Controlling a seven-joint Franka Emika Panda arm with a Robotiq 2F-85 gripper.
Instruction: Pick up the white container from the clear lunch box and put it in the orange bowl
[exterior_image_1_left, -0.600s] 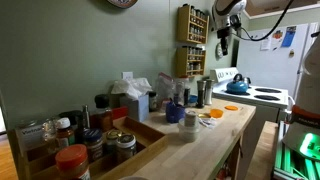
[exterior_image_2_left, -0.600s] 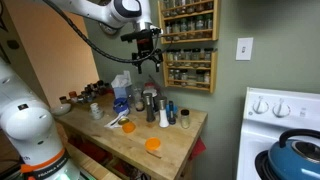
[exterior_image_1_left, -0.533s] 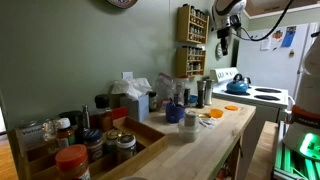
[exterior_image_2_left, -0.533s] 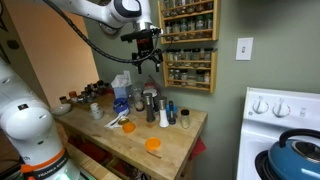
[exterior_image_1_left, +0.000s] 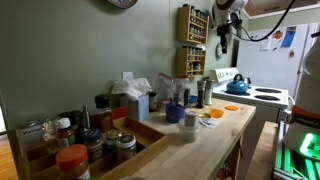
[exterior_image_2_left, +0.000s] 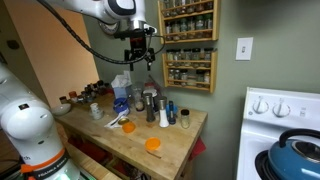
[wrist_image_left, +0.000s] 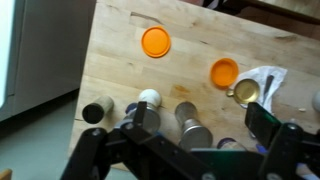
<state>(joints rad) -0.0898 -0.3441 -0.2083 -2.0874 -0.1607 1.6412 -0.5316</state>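
Note:
The orange bowl (wrist_image_left: 155, 42) sits beside the paper towel on the wooden table, also in an exterior view (exterior_image_2_left: 153, 144). The white paper towel (wrist_image_left: 262, 82) lies crumpled-looking at the right of the wrist view, with a small round pale tub (wrist_image_left: 245, 93) at its edge, probably the white container. In an exterior view the towel is a pale patch (exterior_image_2_left: 116, 121). My gripper (wrist_image_left: 200, 125) is open and empty, high above the table over a row of bottles. It also shows in both exterior views (exterior_image_2_left: 138, 57) (exterior_image_1_left: 224, 42).
A second small orange round thing (wrist_image_left: 224, 72) lies away from the paper towel. Several bottles and shakers (wrist_image_left: 188, 122) stand under the gripper. A spice rack (exterior_image_2_left: 188, 45) hangs on the wall. A stove with a blue kettle (exterior_image_2_left: 295, 158) adjoins the table.
The gripper has shifted slightly sideways, away from the spice rack, still high above the table. Nothing on the table has moved.

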